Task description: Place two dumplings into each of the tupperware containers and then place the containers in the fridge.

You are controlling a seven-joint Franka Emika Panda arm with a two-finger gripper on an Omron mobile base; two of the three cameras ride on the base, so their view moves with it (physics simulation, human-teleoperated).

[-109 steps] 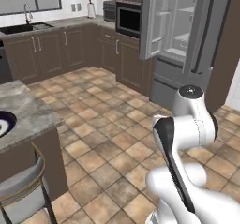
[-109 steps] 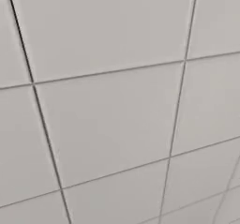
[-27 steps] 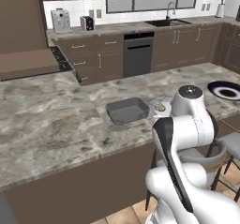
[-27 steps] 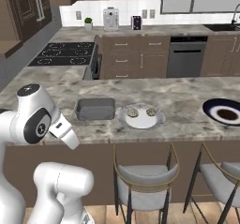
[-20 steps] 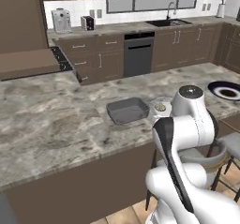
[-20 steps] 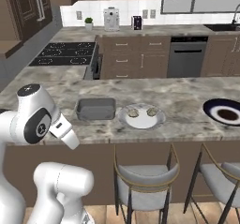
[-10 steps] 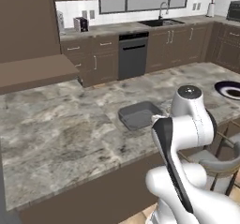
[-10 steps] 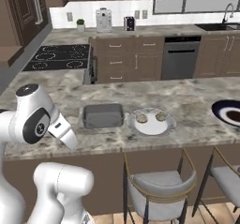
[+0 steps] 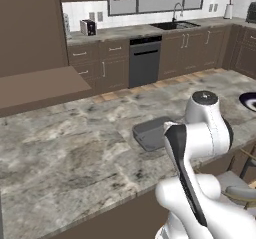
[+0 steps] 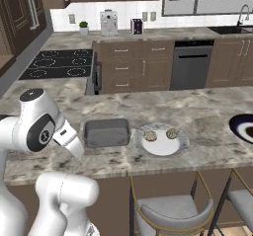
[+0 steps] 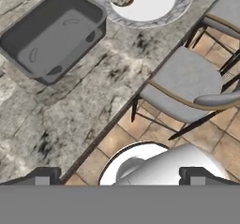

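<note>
Dumplings (image 10: 159, 135) sit on the pale plate (image 10: 182, 142), just right of the empty dark grey container (image 10: 106, 132) on the worktop (image 10: 207, 114), handy for loading. The hand (image 11: 117, 175) hangs spread and empty above the near edge.

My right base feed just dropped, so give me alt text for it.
A dark grey tupperware container sits empty on the marble counter, beside a pale round plate holding two dumplings. Stools stand below; stove and dishwasher behind.
</note>
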